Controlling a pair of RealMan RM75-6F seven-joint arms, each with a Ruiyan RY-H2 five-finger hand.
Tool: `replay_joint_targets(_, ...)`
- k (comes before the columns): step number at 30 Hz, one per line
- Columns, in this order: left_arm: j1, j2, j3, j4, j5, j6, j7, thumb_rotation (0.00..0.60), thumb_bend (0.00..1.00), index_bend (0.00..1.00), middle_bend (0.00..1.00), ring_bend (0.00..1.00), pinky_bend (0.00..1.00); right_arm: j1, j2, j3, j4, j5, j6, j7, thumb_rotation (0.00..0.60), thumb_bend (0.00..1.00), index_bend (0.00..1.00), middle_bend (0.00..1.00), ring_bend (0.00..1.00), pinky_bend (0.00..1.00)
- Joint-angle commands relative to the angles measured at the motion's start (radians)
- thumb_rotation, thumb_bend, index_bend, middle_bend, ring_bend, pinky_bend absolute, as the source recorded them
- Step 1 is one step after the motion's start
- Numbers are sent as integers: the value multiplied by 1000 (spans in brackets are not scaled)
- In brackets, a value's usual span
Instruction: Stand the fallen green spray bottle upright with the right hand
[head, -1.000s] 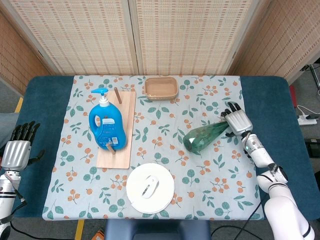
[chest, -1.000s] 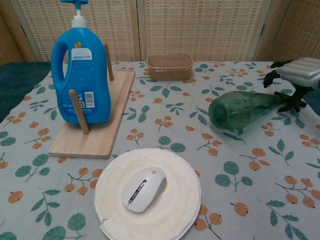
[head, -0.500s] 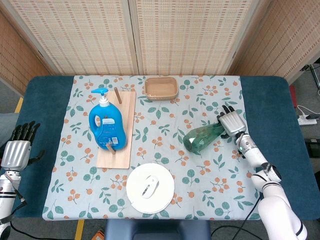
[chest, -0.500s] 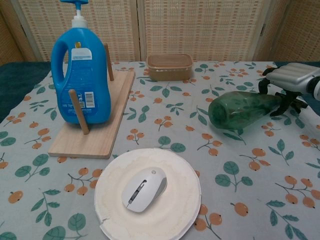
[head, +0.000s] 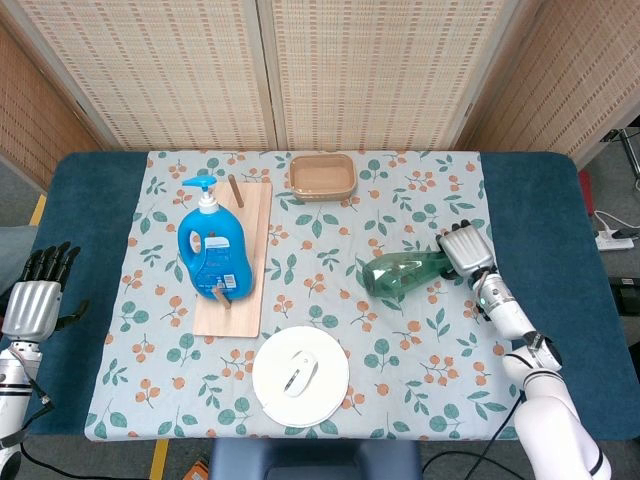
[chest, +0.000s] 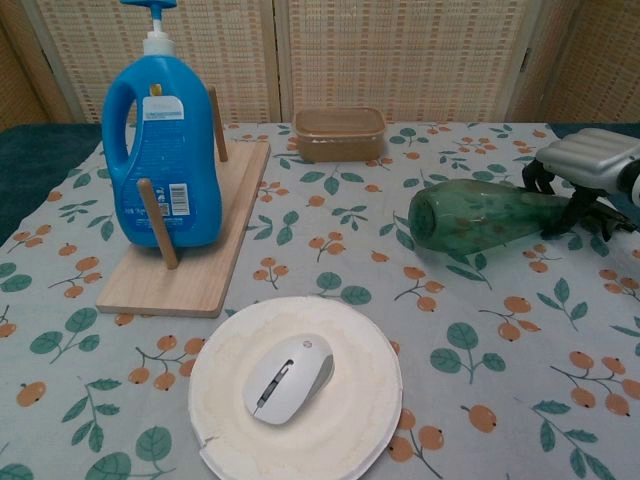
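The green spray bottle (head: 400, 272) (chest: 475, 215) lies on its side on the right part of the floral cloth, its base pointing left and its neck pointing right. My right hand (head: 462, 250) (chest: 585, 165) sits over the neck end, its dark fingers (chest: 578, 205) curled down around it, so the spray head is hidden. My left hand (head: 35, 300) hangs off the table's left edge, fingers apart and holding nothing; the chest view does not show it.
A blue pump bottle (head: 208, 250) (chest: 160, 140) stands between pegs on a wooden board (head: 240, 290) (chest: 190, 270) at the left. A brown box (head: 322, 177) (chest: 340, 133) sits at the back. A white plate (head: 265, 385) (chest: 230, 420) with a mouse (head: 298, 373) (chest: 288, 375) lies at the front.
My right hand came down onto the bottle's neck and its fingers closed around it. The bottle swung towards level and shifted slightly left. The left hand stayed still.
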Motion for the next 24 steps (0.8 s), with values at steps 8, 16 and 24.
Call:
replay_joint_targets(8,0,0,0,0,0,0,0,600,273,0,0,0,0,-16,31,10,-6,9,84,1,600,101,815,610,361,297)
replay_joint_targets(16,0,0,0,0,0,0,0,600,274,0,0,0,0,-35,132,8,-29,-1,254,-87,600,105,834,622,372,297)
replay_joint_targets(24,0,0,0,0,0,0,0,600,274,0,0,0,0,-54,261,-12,-118,-31,387,-361,600,105,839,631,380,297)
